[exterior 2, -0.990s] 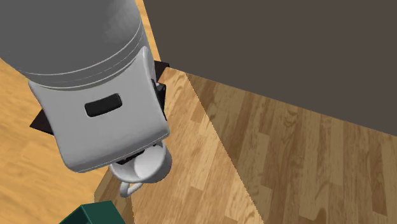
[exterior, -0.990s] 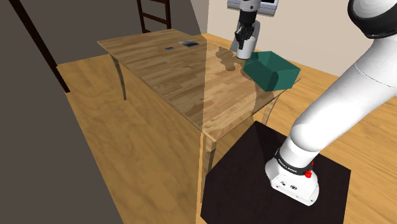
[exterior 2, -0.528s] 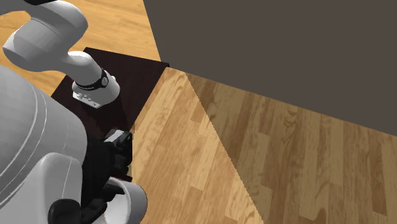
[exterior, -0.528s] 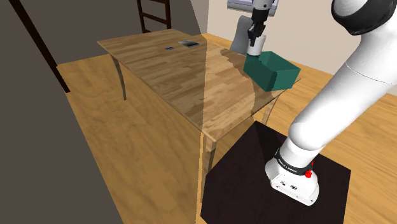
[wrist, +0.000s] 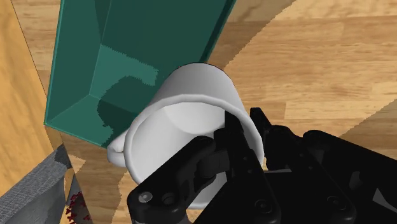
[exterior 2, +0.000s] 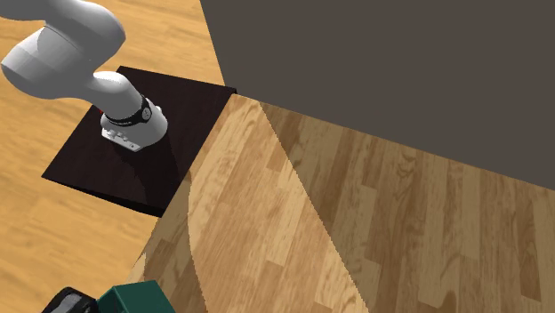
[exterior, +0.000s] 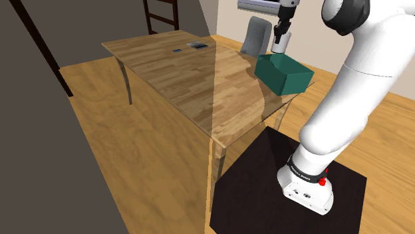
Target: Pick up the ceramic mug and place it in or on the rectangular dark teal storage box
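The white mug (exterior: 278, 45) hangs in the air above the far end of the open dark teal box (exterior: 284, 72), which stands on the wooden table (exterior: 193, 73) near its right corner in the shoulder view. My gripper (exterior: 282, 31) points down and is shut on the mug's rim. In the wrist view one finger is inside the mug (wrist: 191, 118) and the other outside; my gripper (wrist: 232, 135) clasps the wall. The mug's shadow falls inside the teal box (wrist: 127, 57) beneath. A corner of the box (exterior 2: 133, 298) shows in the second exterior view.
A grey chair (exterior: 255, 36) stands behind the table beside the box. Two small dark flat items (exterior: 188, 48) lie at the table's far end. A dark wall runs along the shoulder view's left. The arm's base (exterior 2: 129, 124) sits on a black stand.
The gripper has carried the mug up and to the shoulder view's right, from beside the box to above it. The hand and mug have left the second exterior view.
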Controlling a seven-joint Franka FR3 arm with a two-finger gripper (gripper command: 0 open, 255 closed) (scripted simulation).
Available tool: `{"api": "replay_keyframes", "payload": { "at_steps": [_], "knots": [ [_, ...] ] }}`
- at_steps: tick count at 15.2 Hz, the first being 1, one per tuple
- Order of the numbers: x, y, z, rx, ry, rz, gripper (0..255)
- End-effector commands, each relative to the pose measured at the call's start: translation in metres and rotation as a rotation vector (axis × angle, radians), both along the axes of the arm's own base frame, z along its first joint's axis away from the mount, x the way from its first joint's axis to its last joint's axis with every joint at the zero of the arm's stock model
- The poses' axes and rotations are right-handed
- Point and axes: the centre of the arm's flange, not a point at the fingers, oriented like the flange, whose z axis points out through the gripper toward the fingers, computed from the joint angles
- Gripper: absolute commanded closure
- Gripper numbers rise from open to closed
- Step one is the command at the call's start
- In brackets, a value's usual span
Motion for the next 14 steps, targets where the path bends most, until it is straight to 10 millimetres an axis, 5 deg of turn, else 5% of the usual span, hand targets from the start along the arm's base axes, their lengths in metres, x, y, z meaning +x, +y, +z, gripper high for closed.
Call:
{"api": "replay_keyframes", "payload": {
  "at_steps": [1, 8, 14],
  "knots": [
    [-0.006, -0.026, 0.002, -0.001, -0.001, 0.002, 255],
    [-0.028, -0.116, 0.006, -0.001, -0.001, 0.002, 255],
    [-0.029, -0.12, -0.02, -0.001, -0.001, 0.002, 255]
  ]
}}
